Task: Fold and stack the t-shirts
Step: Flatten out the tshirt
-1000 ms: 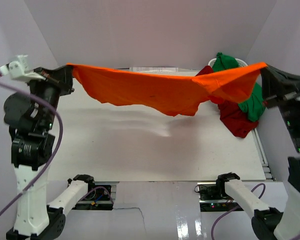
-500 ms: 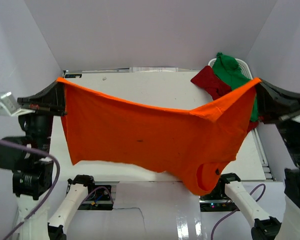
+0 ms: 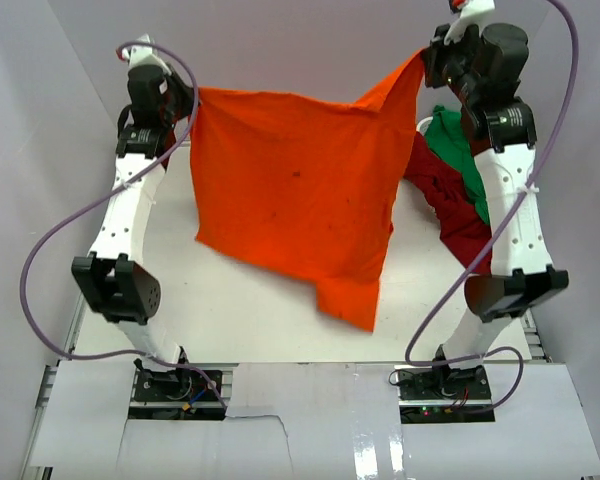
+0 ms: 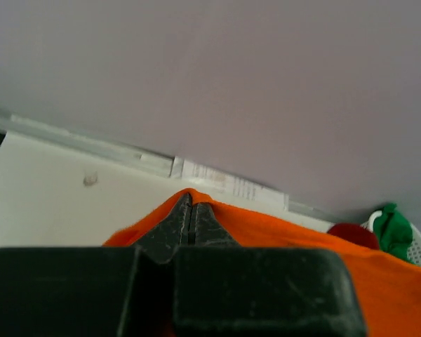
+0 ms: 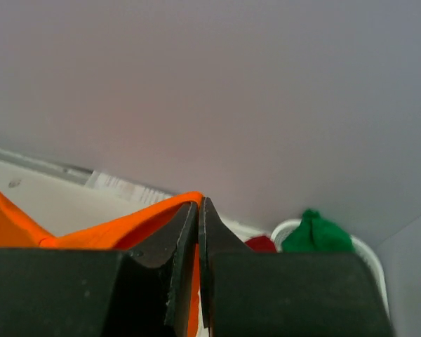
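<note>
The bright orange t-shirt (image 3: 295, 195) hangs spread in the air between both arms, its lower edge dangling over the table. My left gripper (image 3: 188, 97) is shut on its upper left corner, and orange cloth (image 4: 281, 228) wraps its closed fingertips (image 4: 189, 203). My right gripper (image 3: 428, 60) is shut on the upper right corner; orange fabric (image 5: 126, 225) is pinched at its tips (image 5: 198, 205). The dark red t-shirt (image 3: 450, 205) and the green t-shirt (image 3: 460, 155) lie crumpled at the right, partly behind the orange one and the right arm.
A white basket (image 5: 365, 246) stands at the back right under the green cloth. White table surface (image 3: 230, 310) lies below the hanging shirt. Grey walls enclose the sides and back. Both arms stand tall and stretched toward the back wall.
Both arms have swung down and toward the back, carrying the orange shirt from high over the table's near edge to a lower hang by the back wall.
</note>
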Available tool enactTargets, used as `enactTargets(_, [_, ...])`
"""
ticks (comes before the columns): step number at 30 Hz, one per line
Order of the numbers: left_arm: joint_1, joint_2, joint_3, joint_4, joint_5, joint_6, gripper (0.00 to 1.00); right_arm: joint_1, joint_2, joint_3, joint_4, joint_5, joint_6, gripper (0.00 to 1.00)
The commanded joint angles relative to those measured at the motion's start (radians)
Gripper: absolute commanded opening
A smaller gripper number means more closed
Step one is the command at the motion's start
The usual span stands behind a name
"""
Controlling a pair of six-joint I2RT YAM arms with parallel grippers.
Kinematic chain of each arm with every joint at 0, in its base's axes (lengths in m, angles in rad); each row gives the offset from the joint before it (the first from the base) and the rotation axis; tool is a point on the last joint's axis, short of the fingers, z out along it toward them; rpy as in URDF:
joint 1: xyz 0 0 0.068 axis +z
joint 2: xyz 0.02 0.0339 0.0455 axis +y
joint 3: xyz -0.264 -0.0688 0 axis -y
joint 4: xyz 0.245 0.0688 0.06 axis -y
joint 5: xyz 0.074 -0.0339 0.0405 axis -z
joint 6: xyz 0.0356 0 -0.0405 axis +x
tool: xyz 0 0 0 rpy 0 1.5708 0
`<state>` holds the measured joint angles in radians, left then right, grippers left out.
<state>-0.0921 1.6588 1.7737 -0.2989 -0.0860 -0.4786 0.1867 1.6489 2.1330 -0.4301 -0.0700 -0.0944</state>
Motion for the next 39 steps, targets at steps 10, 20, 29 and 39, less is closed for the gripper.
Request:
enactTargets(10, [0.012,-0.109,0.088,-0.001,-0.024,0.011,0.00,-0.009,-0.233,-0.210,0.215,0.065,-0.036,0.08])
enactTargets(20, [0.009,-0.658,-0.736,0.003,-0.104,-0.132,0.00,0.002,-0.704,-1.115,0.349,-0.029,0.229,0.08])
enactTargets(29, [-0.032,-0.798,-0.979,-0.282,-0.118,-0.175,0.00,0.102,-0.917,-1.645,0.105,-0.020,0.502,0.08])
enactTargets(39, [-0.161,-0.397,-0.873,-0.584,-0.256,-0.210,0.00,0.313,-0.923,-1.633,-0.139,0.103,0.656,0.08])
